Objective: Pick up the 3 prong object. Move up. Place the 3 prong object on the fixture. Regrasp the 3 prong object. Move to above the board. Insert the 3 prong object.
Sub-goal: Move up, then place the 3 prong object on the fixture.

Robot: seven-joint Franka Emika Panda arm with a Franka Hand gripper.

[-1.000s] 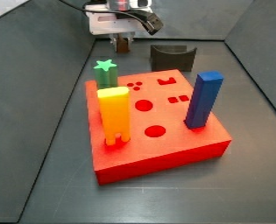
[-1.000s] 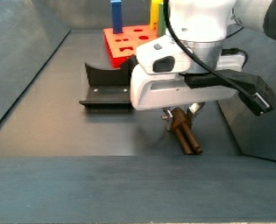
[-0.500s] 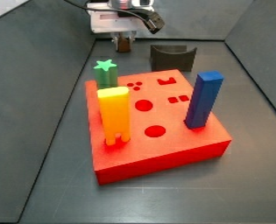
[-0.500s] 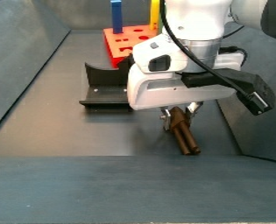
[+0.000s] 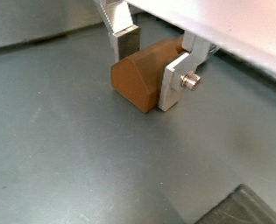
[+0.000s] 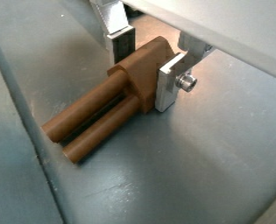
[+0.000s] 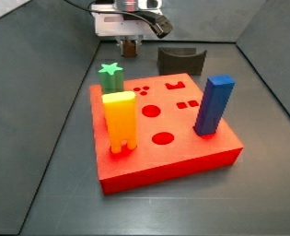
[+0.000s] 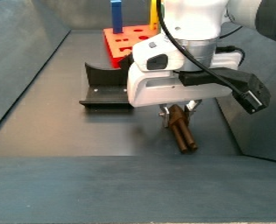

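Your fingers [image 6: 166, 77] sit one on each side of the brown block end of the 3 prong object [image 6: 105, 114], and in both wrist views the silver plates look flush against it, so I judge them clamped on the piece or all but so. The gripper [image 5: 152, 59] is low over the grey floor, near the back of the workspace. The object lies flat on the floor, its prongs running out away from the jaws; in a side view it shows as a dark stick under the gripper [image 8: 175, 118], pointing toward the camera.

Expect it to be light and rigid, a hard plastic-looking part with smooth faces, so it could slip or swing if you hold it off-centre. The solid block end gives the pads flat, parallel faces; the slim prongs would not.

The arm comes straight down, wrist vertical, jaws closing across the width of the block. The fixture [image 8: 102, 87] stands just beside, between the gripper and the board [image 7: 172, 138], which already carries a blue block [image 7: 214, 105], an orange block [image 7: 119, 121] and a green star [image 7: 110, 70].
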